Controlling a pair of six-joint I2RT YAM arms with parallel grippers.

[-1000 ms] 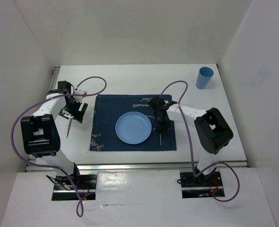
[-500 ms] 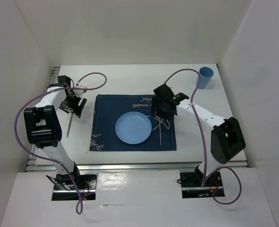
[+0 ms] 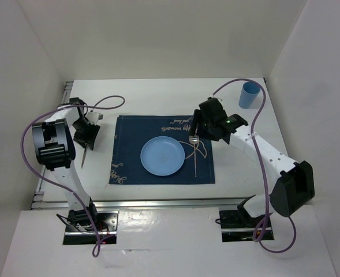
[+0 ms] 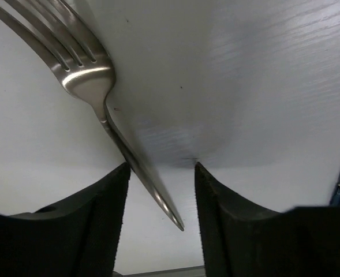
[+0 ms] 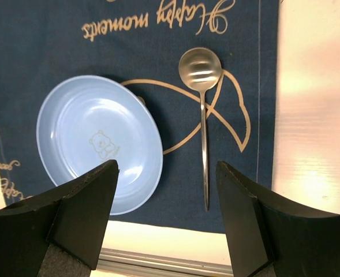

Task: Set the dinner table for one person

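Note:
On the white dinner table (image 3: 158, 95) lies a navy placemat (image 3: 129, 144) with a light blue plate (image 3: 163, 156) and a metal spoon (image 3: 196, 157) right of it. The spoon (image 5: 203, 138) lies free on the mat beside the plate (image 5: 94, 138). My right gripper (image 5: 167, 168) hangs open above them, holding nothing; in the top view the right gripper (image 3: 201, 130) is over the mat's far right part. A metal fork (image 4: 94, 86) lies on the table left of the mat. My left gripper (image 4: 161, 173) straddles its handle, fingers (image 4: 100, 219) apart. From above, the left gripper (image 3: 88, 140) covers the fork (image 3: 85, 157) at its far end.
A blue cup (image 3: 249, 94) stands upright at the table's far right corner. White walls enclose the table on three sides. A metal rail (image 3: 158, 202) runs along the near edge. Purple cables arc over both arms.
My right gripper opened, left the spoon on the mat and rose away toward the far right. The left gripper's fingers have narrowed round the fork handle, and the left arm shifted slightly left.

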